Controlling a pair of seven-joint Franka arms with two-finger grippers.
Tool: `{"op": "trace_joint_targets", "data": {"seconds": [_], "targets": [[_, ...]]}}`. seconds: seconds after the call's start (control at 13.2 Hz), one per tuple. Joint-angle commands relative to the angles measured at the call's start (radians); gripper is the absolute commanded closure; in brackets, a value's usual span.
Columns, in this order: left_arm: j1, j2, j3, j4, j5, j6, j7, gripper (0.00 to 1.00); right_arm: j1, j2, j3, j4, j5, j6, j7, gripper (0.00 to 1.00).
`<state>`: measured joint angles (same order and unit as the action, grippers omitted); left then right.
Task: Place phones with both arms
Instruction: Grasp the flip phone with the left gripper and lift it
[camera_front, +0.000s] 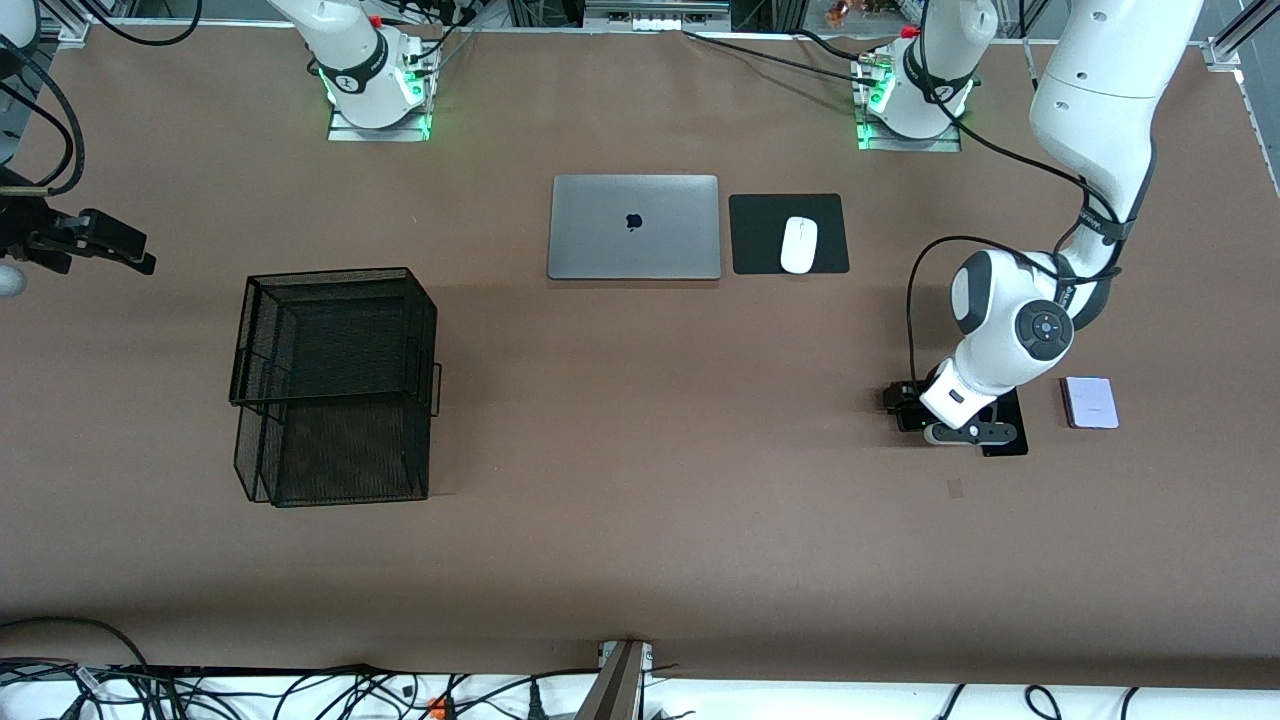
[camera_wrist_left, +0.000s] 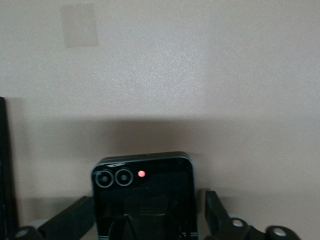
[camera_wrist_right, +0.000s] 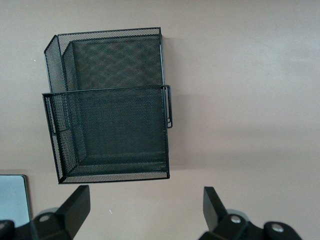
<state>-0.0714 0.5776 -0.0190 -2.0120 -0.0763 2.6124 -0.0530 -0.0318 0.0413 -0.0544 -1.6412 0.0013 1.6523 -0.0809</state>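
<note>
Front view: at right of centre the left gripper (camera_front: 915, 408) was down at the table, over the folded black phone, the long black slab (camera_front: 1008, 428) against it and the lilac phone (camera_front: 1090, 403) just beside. The right gripper (camera_front: 95, 240) waited at the left edge; mesh basket (camera_front: 335, 385) at left, laptop (camera_front: 634, 227) and mouse (camera_front: 798, 244) above centre.

Left wrist view: the folded black phone (camera_wrist_left: 142, 195) lay bottom centre between spread fingers (camera_wrist_left: 65, 220).

Right wrist view: spread fingers (camera_wrist_right: 75, 207) hung over bare table, the basket (camera_wrist_right: 110, 105) upper left.

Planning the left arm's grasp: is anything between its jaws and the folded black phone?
Nothing visible: the small squarish black folded phone lies on the table between the open fingers of the left gripper.
</note>
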Motion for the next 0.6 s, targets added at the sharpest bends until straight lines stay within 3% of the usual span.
{"op": "trace_joint_targets", "data": {"seconds": [0.0, 0.15, 0.23, 0.53], "targets": [[0.001, -0.008, -0.007, -0.019, -0.026, 0.008, 0.002, 0.18, -0.003, -0.006, 0.004, 0.001, -0.004, -0.005, -0.011, 0.00], [-0.001, -0.016, -0.006, -0.013, -0.020, 0.006, 0.007, 0.03, -0.003, -0.006, 0.004, 0.001, -0.006, -0.006, -0.011, 0.00], [0.001, -0.018, -0.004, -0.013, -0.014, 0.006, 0.008, 0.00, -0.003, -0.006, 0.004, 0.001, -0.006, -0.006, -0.011, 0.00], [0.001, -0.015, 0.001, -0.010, -0.010, 0.006, 0.005, 0.00, -0.003, -0.006, 0.004, 0.001, -0.006, -0.006, -0.011, 0.00]]}}
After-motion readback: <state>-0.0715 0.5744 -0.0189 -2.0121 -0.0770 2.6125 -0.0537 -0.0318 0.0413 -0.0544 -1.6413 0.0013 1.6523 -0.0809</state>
